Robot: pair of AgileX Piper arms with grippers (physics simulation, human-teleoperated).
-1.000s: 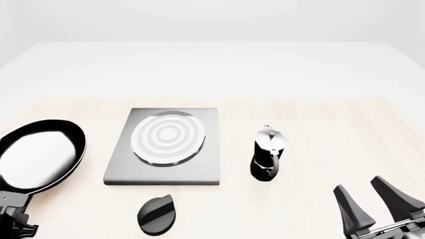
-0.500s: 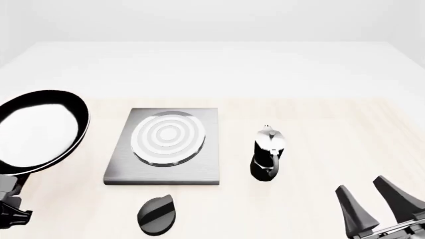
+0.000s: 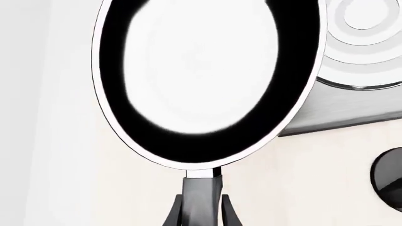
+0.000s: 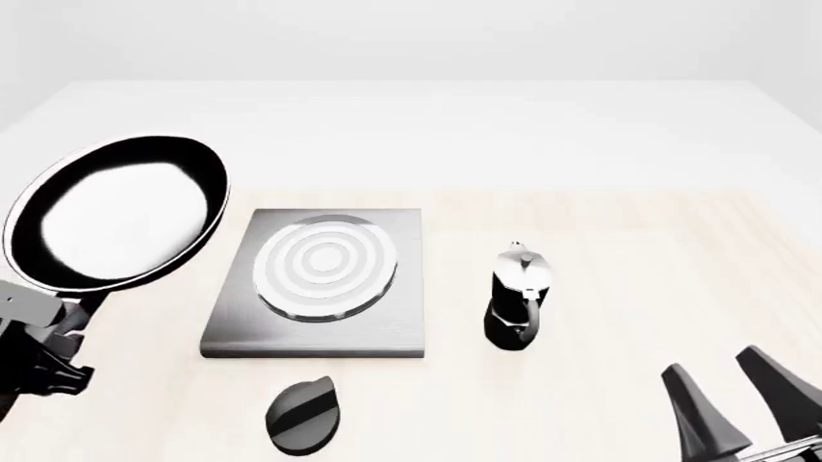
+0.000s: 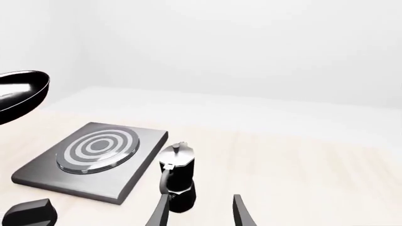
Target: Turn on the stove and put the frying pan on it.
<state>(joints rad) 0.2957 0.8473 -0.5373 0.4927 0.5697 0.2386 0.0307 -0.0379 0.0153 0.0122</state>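
The frying pan (image 4: 118, 214), black with a pale inside, hangs in the air left of the stove (image 4: 327, 265), tilted, its rim near the slab's far left corner. My left gripper (image 4: 58, 322) is shut on the pan's dark handle (image 3: 201, 188). In the left wrist view the pan (image 3: 201, 70) fills the picture and overlaps the stove (image 3: 333, 110). My right gripper (image 4: 709, 366) is open and empty at the front right, on the near side of the moka pot. The stove (image 5: 94, 150) and pan (image 5: 19, 94) also show in the right wrist view, where the right gripper (image 5: 201, 197) stands open.
A small black round knob (image 4: 304, 414) lies on the table in front of the stove. A black-and-silver moka pot (image 4: 518, 296) stands upright right of the stove. The knob (image 3: 389, 181) also shows in the left wrist view.
My left gripper has raised the pan and carried it right, toward the stove. My right gripper has slid slightly lower in the front view.
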